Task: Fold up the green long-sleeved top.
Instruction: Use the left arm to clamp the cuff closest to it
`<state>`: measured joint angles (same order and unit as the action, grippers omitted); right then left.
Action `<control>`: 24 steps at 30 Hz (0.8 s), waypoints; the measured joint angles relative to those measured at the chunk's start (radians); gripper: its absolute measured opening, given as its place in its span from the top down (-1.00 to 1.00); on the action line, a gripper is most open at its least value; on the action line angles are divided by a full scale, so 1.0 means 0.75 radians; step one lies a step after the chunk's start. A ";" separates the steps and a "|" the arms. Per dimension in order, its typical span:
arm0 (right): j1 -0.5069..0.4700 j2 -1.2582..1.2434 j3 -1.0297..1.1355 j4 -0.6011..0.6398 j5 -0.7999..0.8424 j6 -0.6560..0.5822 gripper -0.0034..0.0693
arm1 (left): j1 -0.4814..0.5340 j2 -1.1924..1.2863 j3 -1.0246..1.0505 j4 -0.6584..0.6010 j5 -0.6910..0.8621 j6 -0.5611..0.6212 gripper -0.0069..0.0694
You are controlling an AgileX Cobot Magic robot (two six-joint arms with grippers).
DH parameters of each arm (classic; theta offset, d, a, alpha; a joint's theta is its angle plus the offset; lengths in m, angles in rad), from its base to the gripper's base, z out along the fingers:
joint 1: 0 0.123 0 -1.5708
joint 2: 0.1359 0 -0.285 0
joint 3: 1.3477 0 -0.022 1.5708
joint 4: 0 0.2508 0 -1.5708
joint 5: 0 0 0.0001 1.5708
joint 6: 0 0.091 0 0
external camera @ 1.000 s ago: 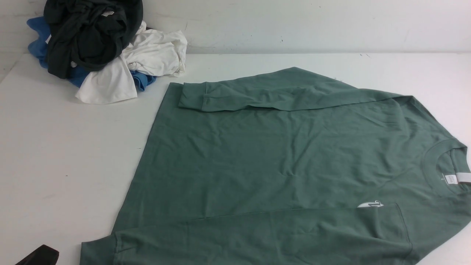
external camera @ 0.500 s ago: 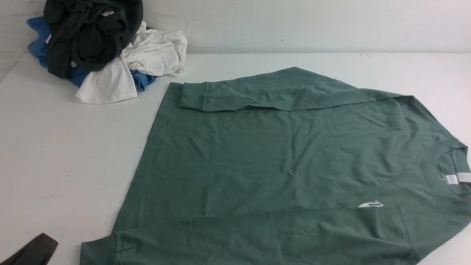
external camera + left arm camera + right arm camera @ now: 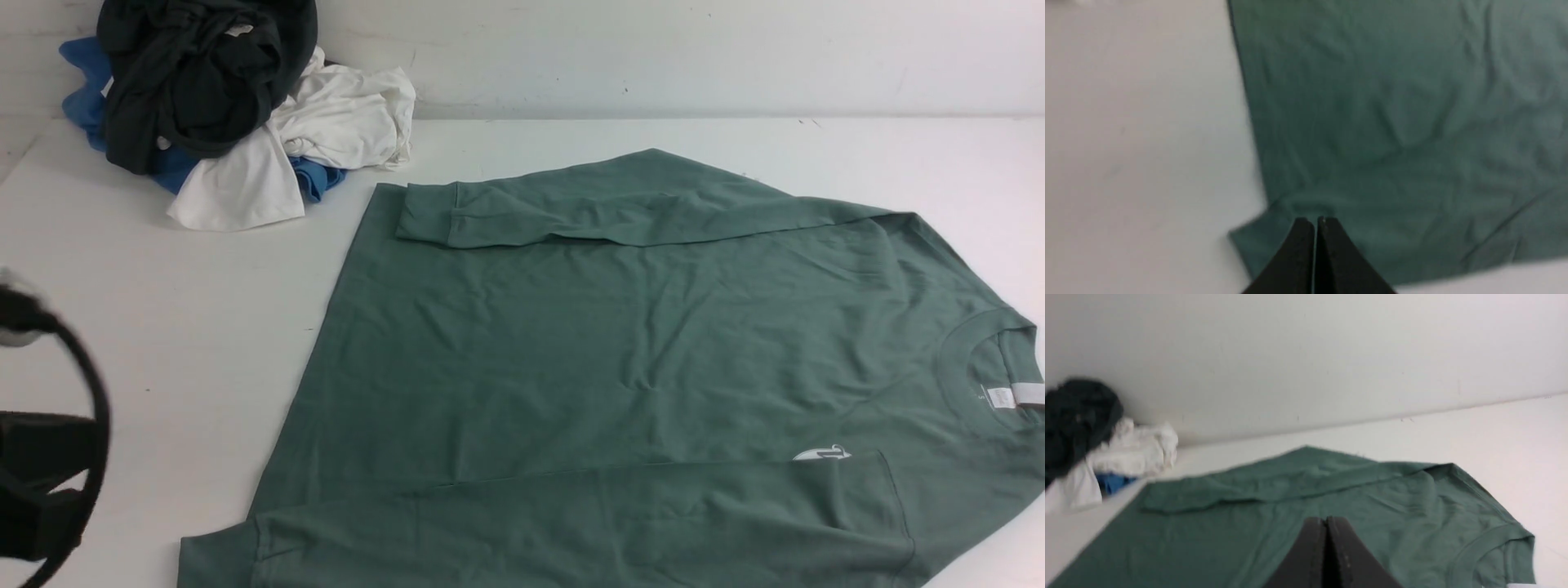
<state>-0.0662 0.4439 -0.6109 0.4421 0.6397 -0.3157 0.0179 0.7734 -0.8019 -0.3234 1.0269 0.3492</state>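
Rising at the left edge, your left arm (image 3: 45, 461) stands higher than a second ago. Your left tool (image 3: 1315, 223) and right tool (image 3: 1326, 521): tips together, empty. The green long-sleeved top (image 3: 620, 367) lies flat on the desk (image 3: 163, 327), sleeves in; body fold pending.

left gripper (image 3: 1315, 222) and right gripper (image 3: 1326, 520) each have jaws pressed together.

Lab test bench, I'd say: white table (image 3: 163, 327), plain white wall (image 3: 653, 49), clothes heap (image 3: 212, 106) upper left.
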 joint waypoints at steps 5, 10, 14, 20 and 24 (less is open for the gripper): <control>0.149 0.266 -0.233 -0.110 0.328 -0.022 0.95 | -0.163 0.321 -0.177 0.259 0.178 -0.131 0.83; 0.355 0.523 -0.353 -0.259 0.676 0.002 0.95 | -0.239 0.565 -0.184 0.378 0.195 -0.280 0.68; 0.449 0.633 -0.398 -0.309 0.768 0.052 0.95 | -0.241 0.696 -0.184 0.397 0.156 -0.309 0.35; 0.469 0.645 -0.404 -0.316 0.768 0.055 0.95 | -0.237 0.829 -0.185 0.405 0.077 -0.324 -0.37; 0.469 0.645 -0.404 -0.317 0.768 0.055 0.95 | -0.190 0.942 -0.166 0.401 -0.020 -0.323 -0.63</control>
<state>0.2854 0.9279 -0.9137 0.2042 1.2157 -0.2744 -0.1244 1.4800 -0.9265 -0.0227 1.0119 0.1066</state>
